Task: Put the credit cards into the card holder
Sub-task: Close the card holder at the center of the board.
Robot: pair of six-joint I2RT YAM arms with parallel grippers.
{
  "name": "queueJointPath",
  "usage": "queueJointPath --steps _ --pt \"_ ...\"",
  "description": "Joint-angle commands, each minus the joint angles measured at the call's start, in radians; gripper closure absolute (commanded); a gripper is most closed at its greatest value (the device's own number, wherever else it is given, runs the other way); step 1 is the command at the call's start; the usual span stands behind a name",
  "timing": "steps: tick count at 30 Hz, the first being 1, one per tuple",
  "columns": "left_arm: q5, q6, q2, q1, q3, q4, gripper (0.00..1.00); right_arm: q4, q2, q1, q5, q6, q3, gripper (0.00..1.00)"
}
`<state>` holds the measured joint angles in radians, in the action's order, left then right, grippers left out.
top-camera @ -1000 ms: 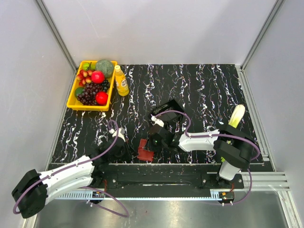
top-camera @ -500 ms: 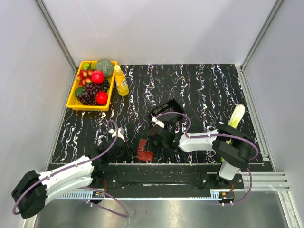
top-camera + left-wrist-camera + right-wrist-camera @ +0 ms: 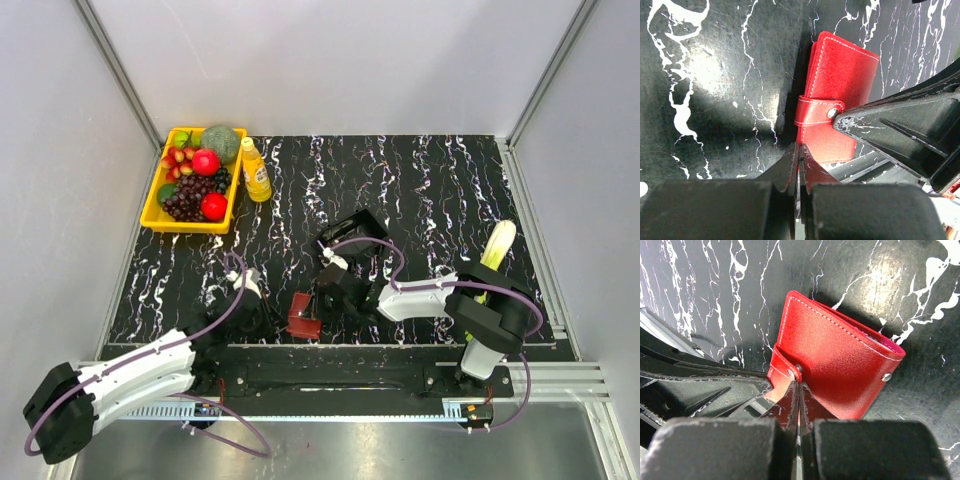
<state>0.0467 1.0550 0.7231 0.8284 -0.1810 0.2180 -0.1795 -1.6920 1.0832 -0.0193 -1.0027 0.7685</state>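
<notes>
The card holder (image 3: 303, 318) is a red leather-look wallet, folded shut, near the table's front edge between my two grippers. In the left wrist view it (image 3: 840, 85) lies flat, with a strap and a metal snap (image 3: 832, 114). My left gripper (image 3: 799, 148) is shut, with its tips at the wallet's near left edge and nothing between them. My right gripper (image 3: 799, 385) is shut too, its tips pressing against the strap (image 3: 782, 371) beside the snap. From above, the left gripper (image 3: 274, 314) and right gripper (image 3: 316, 306) flank the wallet. The credit cards are out of view.
A yellow tray of fruit (image 3: 152, 208) and a yellow bottle (image 3: 255, 170) stand at the back left. A black box-like tray (image 3: 358, 228) sits just behind the right wrist. A pale yellow-green object (image 3: 499, 243) lies at the right. A metal rail (image 3: 330, 368) runs along the front edge.
The left arm has shifted slightly. The wallet and the right gripper have hardly moved, and both grippers stay shut.
</notes>
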Motion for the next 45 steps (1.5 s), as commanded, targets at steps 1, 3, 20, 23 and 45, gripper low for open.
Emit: queueJointPath --steps 1,3,20,23,45 --pt "0.056 -0.018 -0.02 -0.003 -0.015 0.044 0.91 0.035 -0.014 -0.017 0.013 0.015 -0.017 1.0" --pt "0.068 -0.013 -0.033 -0.003 -0.023 0.076 0.89 0.035 -0.012 -0.017 0.015 0.016 -0.021 1.0" --pt "0.058 -0.237 0.094 -0.003 -0.17 -0.123 1.0 0.038 -0.012 -0.02 0.015 0.033 -0.025 1.0" --pt "0.053 -0.239 0.125 -0.005 -0.179 -0.14 1.0 0.04 -0.008 -0.02 0.015 0.035 -0.025 1.0" --pt "0.077 -0.148 0.431 0.094 -0.067 -0.29 1.0 0.041 -0.024 -0.023 0.015 0.029 -0.028 1.0"
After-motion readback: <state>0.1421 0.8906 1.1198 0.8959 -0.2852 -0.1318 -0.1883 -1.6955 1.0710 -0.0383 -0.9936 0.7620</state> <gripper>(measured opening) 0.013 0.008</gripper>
